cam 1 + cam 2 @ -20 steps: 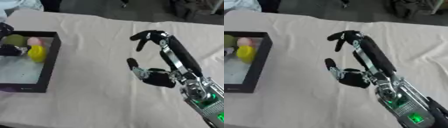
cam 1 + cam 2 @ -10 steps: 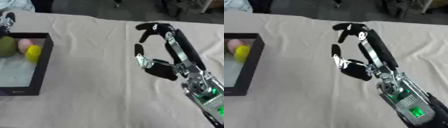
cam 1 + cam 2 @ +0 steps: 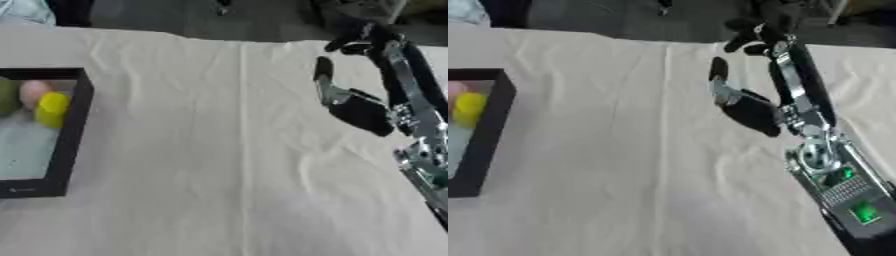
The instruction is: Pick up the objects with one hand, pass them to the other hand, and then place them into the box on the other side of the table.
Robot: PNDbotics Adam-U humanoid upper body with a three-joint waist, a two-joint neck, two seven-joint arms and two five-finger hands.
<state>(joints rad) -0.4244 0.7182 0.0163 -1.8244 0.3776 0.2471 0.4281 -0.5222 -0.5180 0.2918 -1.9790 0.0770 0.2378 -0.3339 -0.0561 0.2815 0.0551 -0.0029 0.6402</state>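
Observation:
A black box (image 3: 77, 135) stands at the table's left edge. Inside it lie a yellow object (image 3: 51, 109), a pink one (image 3: 33, 91) and a green one (image 3: 7, 97), close together at its far end. My right hand (image 3: 754, 112) hovers over the right half of the table, far from the box. It is open, its thumb (image 3: 324, 82) sticks up, and its fingers (image 3: 359, 36) reach toward the far edge with their tips bent. Nothing is in it. My left hand shows in no view.
A creased white cloth (image 3: 210, 150) covers the table. The far edge of the table (image 3: 219, 37) runs across the top, with dark floor beyond it. My right forearm (image 3: 833, 185) comes in from the lower right.
My right hand has moved away from me toward the far edge, still holding nothing. The dark shape at the box's far left corner, probably my left hand, has left the view.

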